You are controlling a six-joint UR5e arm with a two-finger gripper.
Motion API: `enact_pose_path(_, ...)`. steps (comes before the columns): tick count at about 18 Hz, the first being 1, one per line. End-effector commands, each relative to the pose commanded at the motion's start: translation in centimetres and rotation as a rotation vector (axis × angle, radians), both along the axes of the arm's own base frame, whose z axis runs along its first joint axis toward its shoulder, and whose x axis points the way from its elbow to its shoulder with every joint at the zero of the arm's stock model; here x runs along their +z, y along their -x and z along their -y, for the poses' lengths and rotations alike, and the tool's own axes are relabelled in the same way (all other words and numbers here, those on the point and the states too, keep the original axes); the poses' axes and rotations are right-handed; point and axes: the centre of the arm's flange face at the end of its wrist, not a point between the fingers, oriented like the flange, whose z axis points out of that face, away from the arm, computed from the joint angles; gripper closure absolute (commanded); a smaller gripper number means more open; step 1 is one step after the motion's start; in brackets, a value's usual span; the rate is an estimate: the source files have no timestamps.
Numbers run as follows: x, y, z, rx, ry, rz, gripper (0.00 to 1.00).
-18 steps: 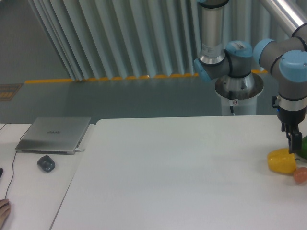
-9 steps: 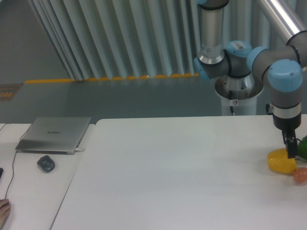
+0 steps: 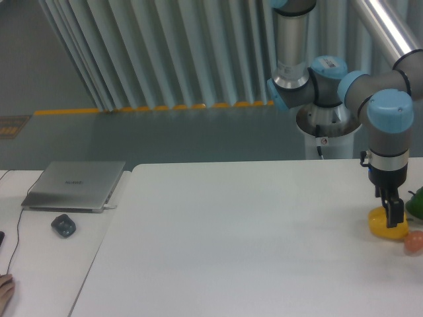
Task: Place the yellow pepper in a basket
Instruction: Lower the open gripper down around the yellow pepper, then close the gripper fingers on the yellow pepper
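The yellow pepper lies on the white table near its right edge. My gripper points straight down and hangs well above the pepper's right part, its dark fingers covering some of it. The fingers are not closed on the pepper. No basket is in view.
A green vegetable and a small orange-pink fruit lie right beside the pepper at the frame's right edge. A closed laptop and a mouse sit on the left table. A person's hand shows at the bottom left.
My gripper has moved left and slightly down, from beside the green vegetable to over the yellow pepper. The pepper has barely shifted.
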Motion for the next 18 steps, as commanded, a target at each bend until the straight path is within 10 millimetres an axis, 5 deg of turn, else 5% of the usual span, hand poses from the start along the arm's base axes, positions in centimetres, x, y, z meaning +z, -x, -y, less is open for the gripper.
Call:
enact_pose_path(6, 0.1, 1.2, 1.5, -0.315, 0.214, -0.13, 0.0)
enact_pose_path(18, -3.9, -0.6, 0.9, -0.388, 0.33, -0.102, 0.0)
